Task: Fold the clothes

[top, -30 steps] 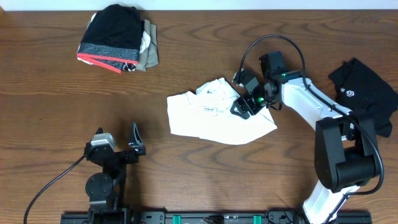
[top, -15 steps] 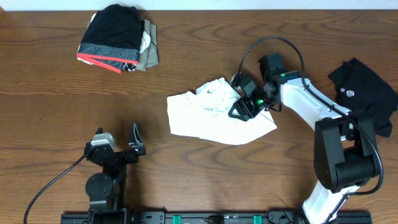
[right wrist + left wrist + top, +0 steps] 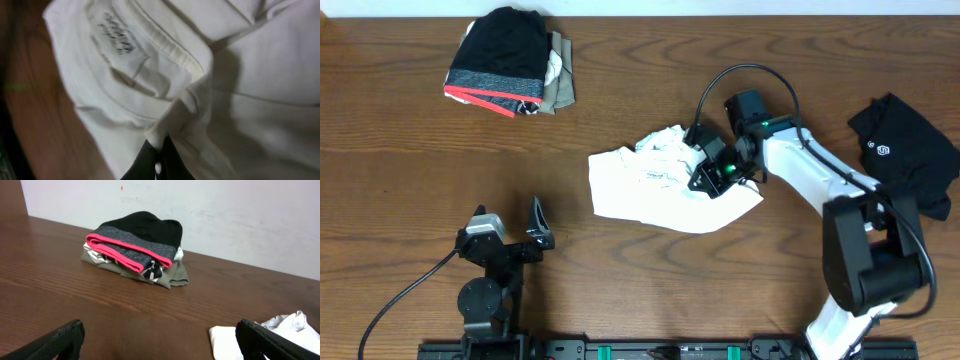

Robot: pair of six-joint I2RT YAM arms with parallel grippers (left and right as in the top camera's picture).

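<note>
Right gripper [image 3: 704, 171] shifted left, fingers [image 3: 141, 168] pinching white shirt [image 3: 640, 195]; neck label [image 3: 119, 42] illegible.

The white shirt [image 3: 660, 190] lies crumpled in the middle of the worktop [image 3: 720, 290], thin and wrinkled, bunched along its far edge, with collar [image 3: 167, 47] and printed label [image 3: 117, 40] facing up. The black garment [image 3: 905, 150] lies rumpled by the right edge, white logo showing, well apart.

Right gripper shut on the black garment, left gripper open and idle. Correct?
No. The right gripper is shut on the white shirt, as the right wrist view shows; the black garment lies apart at the right. The left gripper is open and idle.
</note>
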